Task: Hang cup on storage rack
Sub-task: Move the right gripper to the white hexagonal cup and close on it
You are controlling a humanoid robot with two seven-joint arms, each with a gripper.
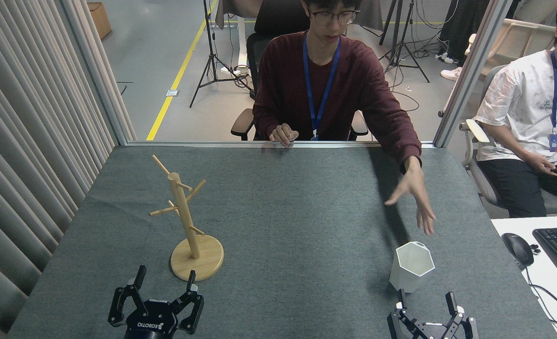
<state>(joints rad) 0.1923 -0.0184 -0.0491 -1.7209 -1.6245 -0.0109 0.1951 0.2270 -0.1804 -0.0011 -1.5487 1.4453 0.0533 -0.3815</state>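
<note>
cup (411,266): upright, just ahead of the right gripper (426,303), jaws spread, likely lined up to grab
storage rack (189,221): just past the left gripper (165,282), also spread, empty
person's hand (412,195): hovering above the cup

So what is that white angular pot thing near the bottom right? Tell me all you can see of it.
It is the cup, white and matte, perhaps plastic or ceramic, with flat facets and a six-sided open rim. The body tapers toward the bottom. It stands upright but looks slightly tilted, on the grey table cover, and looks empty. A person's hand hovers above it without touching. The right end effector sits just in front of it, open, apparently not touching. A bit of the handle shows behind the far rim.
</note>
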